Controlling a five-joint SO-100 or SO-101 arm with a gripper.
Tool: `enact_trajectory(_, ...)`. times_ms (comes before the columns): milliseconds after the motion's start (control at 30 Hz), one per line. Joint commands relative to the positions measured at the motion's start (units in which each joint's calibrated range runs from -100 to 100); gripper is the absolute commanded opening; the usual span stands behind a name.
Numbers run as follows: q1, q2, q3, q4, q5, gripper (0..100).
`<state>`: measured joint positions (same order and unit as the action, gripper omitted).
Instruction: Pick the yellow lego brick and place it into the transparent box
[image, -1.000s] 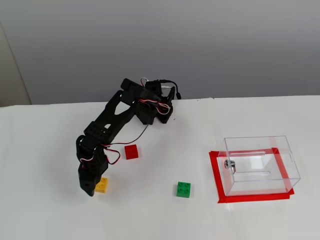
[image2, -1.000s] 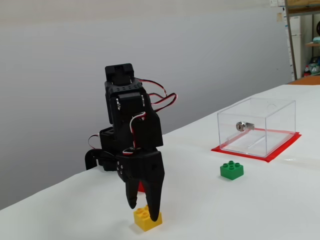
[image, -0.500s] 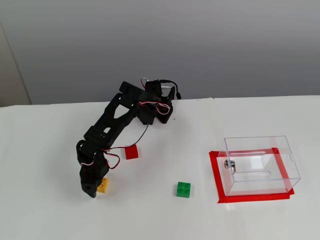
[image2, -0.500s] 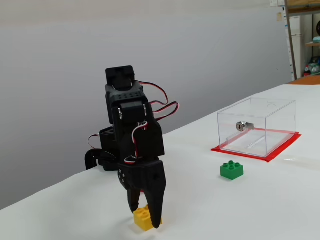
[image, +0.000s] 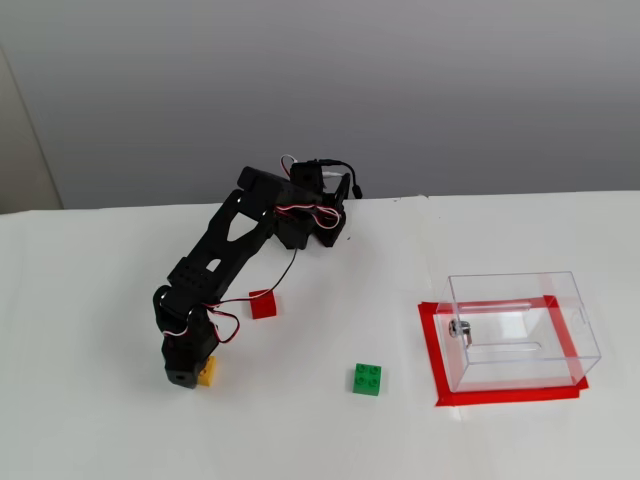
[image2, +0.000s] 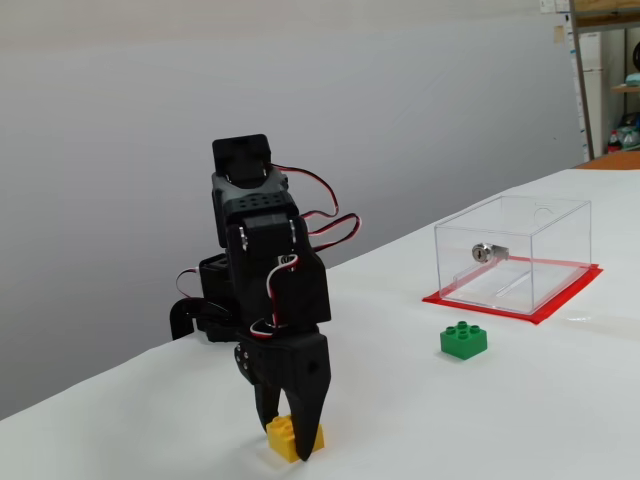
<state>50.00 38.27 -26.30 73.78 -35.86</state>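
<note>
The yellow lego brick (image2: 293, 437) sits on the white table (image: 90, 420) directly under the gripper (image2: 287, 440), whose two black fingers reach down on either side of it. In the low fixed view the fingers appear to close against the brick's sides, though the actual contact is hard to confirm from this angle. In the high fixed view only a small yellow corner (image: 208, 372) shows beside the gripper (image: 188, 378), the rest hidden by the arm's body.

The high view shows a red cube (image: 263, 304) just beyond the arm's forearm; the low view does not show it. The green brick (image: 367, 379) lies apart from the yellow one, toward the right in the high view, between the gripper and the transparent box (image: 520, 330). The box stands on a red tape frame (image: 437, 368) near the table's right side, with a small metal fitting on its left wall. In the low view the box (image2: 515, 255) stands behind the green brick (image2: 464, 340).

Bare table lies between the gripper and the green brick, and in front of the box.
</note>
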Motion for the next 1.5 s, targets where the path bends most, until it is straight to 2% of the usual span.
enact_trajectory(0, -0.2, -0.29, -1.27, -0.32, 0.37, 12)
enact_trajectory(300, -0.94, -3.01, -2.18, 0.2, 1.98, 10)
enact_trajectory(700, -4.94, -22.02, -1.27, 0.2, 5.95, 10)
enact_trajectory(1100, -8.56, -34.24, -1.37, 3.68, 6.84, 10)
enact_trajectory(1467, -20.54, -43.4, -1.55, 4.11, 7.83, 10)
